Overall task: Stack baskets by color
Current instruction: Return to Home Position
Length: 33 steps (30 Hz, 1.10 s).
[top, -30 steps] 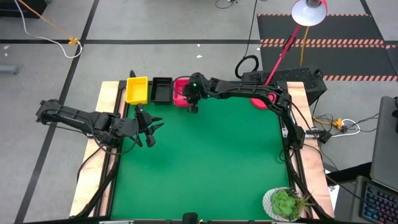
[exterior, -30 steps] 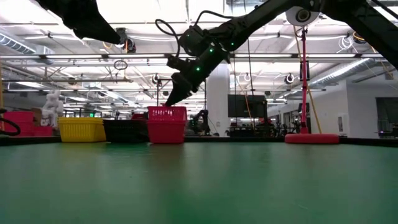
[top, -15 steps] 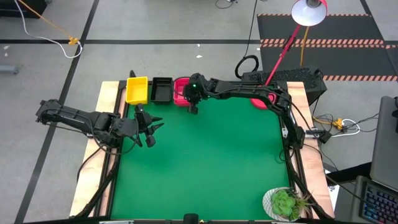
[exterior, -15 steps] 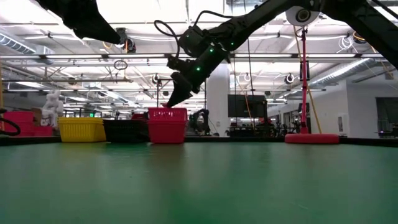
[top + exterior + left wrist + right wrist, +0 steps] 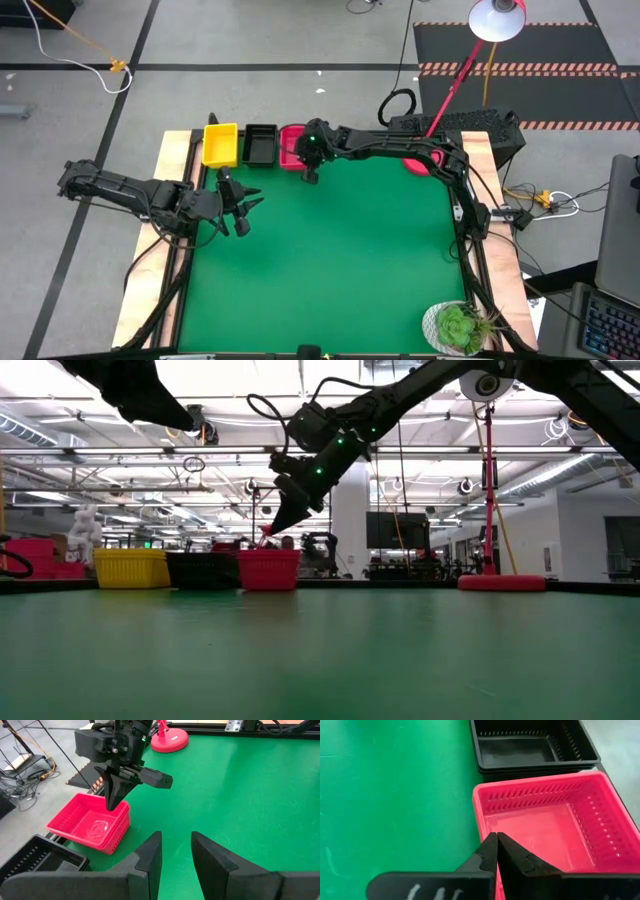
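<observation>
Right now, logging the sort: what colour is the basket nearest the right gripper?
Pink-red basket, by the right gripper; right wrist view shows it best.
</observation>
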Tool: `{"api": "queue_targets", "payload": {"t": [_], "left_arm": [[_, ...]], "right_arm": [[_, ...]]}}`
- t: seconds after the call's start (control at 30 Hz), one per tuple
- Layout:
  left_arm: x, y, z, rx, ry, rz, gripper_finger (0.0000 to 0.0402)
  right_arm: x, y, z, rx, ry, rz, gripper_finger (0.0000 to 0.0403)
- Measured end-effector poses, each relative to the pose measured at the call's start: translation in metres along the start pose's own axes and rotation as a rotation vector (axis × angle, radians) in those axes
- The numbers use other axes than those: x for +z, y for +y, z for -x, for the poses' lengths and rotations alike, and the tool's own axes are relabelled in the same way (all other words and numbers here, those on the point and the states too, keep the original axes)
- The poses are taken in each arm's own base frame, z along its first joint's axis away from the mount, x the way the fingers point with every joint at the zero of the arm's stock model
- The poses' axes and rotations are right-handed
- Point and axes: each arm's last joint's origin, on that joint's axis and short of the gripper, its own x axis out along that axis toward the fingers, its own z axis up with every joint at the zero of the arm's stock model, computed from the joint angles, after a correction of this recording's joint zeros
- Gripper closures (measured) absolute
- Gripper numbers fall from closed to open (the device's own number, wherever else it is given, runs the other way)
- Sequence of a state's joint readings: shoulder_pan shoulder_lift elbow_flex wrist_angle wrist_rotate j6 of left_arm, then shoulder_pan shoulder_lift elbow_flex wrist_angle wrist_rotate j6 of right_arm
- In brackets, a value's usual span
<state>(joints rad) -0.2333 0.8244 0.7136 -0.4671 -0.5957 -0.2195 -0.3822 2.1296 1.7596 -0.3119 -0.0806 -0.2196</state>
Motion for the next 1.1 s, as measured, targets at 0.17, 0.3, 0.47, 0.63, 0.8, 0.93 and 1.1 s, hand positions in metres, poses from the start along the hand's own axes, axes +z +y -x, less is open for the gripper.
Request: {"api": "queue_targets", "payload": {"t": [0.17, 0.3, 0.47, 0.63, 0.8, 0.93, 1.1], "left_arm": [[0.0, 0.0, 0.0, 0.0, 0.0, -0.004, 0.0295], [0.0, 0.0, 0.0, 0.0, 0.0, -0.005, 0.0295], [0.0, 0.0, 0.0, 0.0, 0.0, -0.006, 0.0295], [0.0, 0.0, 0.0, 0.0, 0.0, -0.006, 0.0295], [0.002, -0.001, 0.0, -0.005, -0.021, 0.004, 0.0295], [0.008, -0.002, 0.0, -0.024, -0.071, 0.01, 0.0295], [0.01, -0.002, 0.001, -0.032, -0.09, 0.021, 0.0295]], "right_arm": [[0.006, 0.011, 0.009, 0.013, 0.003, 0.006, 0.0399], [0.02, 0.027, 0.033, 0.006, -0.018, 0.042, 0.0399], [0.03, 0.047, 0.07, 0.003, 0.008, 0.079, 0.0399], [0.033, 0.071, 0.108, 0.056, 0.07, 0.106, 0.0399], [0.036, 0.096, 0.146, 0.104, 0.08, 0.113, 0.0399], [0.033, 0.119, 0.171, 0.147, 0.044, 0.141, 0.0399], [0.013, 0.141, 0.2, 0.194, -0.063, 0.156, 0.0399]]}}
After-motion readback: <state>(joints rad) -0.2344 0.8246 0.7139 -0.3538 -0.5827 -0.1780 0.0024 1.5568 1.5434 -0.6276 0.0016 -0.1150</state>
